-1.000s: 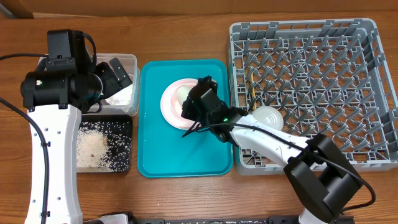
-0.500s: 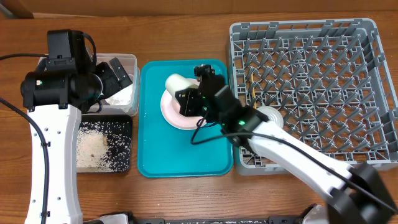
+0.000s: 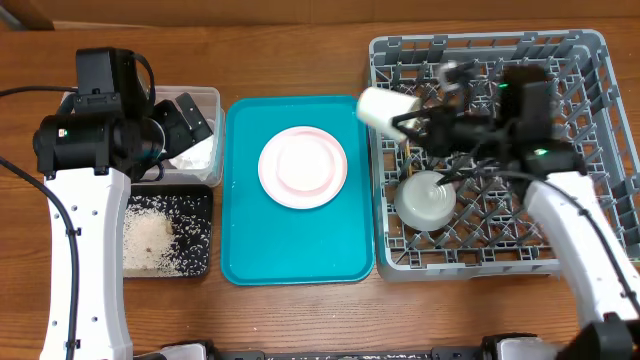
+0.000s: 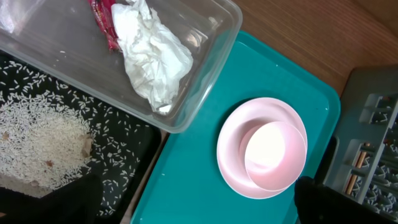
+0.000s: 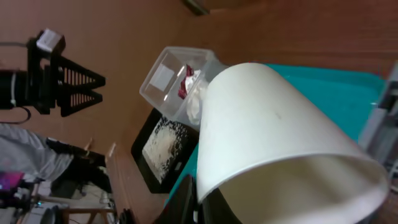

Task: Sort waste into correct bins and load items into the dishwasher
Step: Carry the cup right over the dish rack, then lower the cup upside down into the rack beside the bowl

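My right gripper [image 3: 408,124] is shut on the rim of the small cream cup [image 3: 383,107]. It holds the cup tilted in the air above the left edge of the grey dish rack [image 3: 600,150]. In the right wrist view the cup [image 5: 273,130] fills the lower right of the frame, with the jaws [image 5: 208,205] pinching its rim. A white bowl [image 3: 425,198] lies in the rack. Stacked pink dishes [image 3: 303,167] sit on the teal tray [image 3: 250,240]. My left gripper [image 3: 188,120] is open and empty above the clear tub [image 3: 205,97], which holds tissue [image 4: 152,53] and a red wrapper [image 4: 102,18].
The black tray [image 3: 200,200] in front of the tub holds rice scraps [image 3: 150,240]. The pink dishes also show in the left wrist view [image 4: 264,149]. Thin wooden sticks [image 4: 359,176] stand among the pegs at the rack's left edge. The rack is full of upright pegs.
My right gripper lifted the cream cup off the pink dishes and carried it right, from the teal tray to above the rack's left edge. The left arm has not moved.
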`<state>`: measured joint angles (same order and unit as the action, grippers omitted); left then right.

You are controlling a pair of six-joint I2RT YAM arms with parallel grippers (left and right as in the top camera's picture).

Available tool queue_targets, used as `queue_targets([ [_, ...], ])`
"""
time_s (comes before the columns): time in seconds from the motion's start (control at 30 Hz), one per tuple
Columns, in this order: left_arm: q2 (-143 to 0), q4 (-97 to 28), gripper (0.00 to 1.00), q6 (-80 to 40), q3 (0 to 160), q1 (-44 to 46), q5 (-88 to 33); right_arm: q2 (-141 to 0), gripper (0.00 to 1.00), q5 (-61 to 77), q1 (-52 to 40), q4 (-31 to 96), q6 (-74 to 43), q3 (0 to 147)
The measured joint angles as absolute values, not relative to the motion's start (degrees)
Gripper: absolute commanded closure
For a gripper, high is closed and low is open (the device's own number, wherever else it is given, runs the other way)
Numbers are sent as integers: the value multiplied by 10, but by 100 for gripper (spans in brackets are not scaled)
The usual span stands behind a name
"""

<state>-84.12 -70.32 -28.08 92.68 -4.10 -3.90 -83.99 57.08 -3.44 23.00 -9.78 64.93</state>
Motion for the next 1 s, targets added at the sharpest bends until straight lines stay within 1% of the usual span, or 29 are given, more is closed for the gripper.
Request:
queue_targets([
  [0.07,-841,-703,0,-281,927,-41,-39,-866,96,617,-4,240,-74,649],
  [0.13,-841,-703,0,-281,927,-41,-39,-889,96,643,3,250,-57,649],
  [0.3,-841,-703,0,-281,927,-41,-39,-961,96,690,8,279,6,649],
  [0.47,-841,-703,0,-281,927,-41,-39,-996,96,733,8,279,83,649],
  [0.67,-841,-703,0,-281,927,-41,-39,-1042,96,744,8,260,165,649],
  [1.0,-841,-703,0,-281,927,-41,-39,-1045,96,718,8,203,202,649],
])
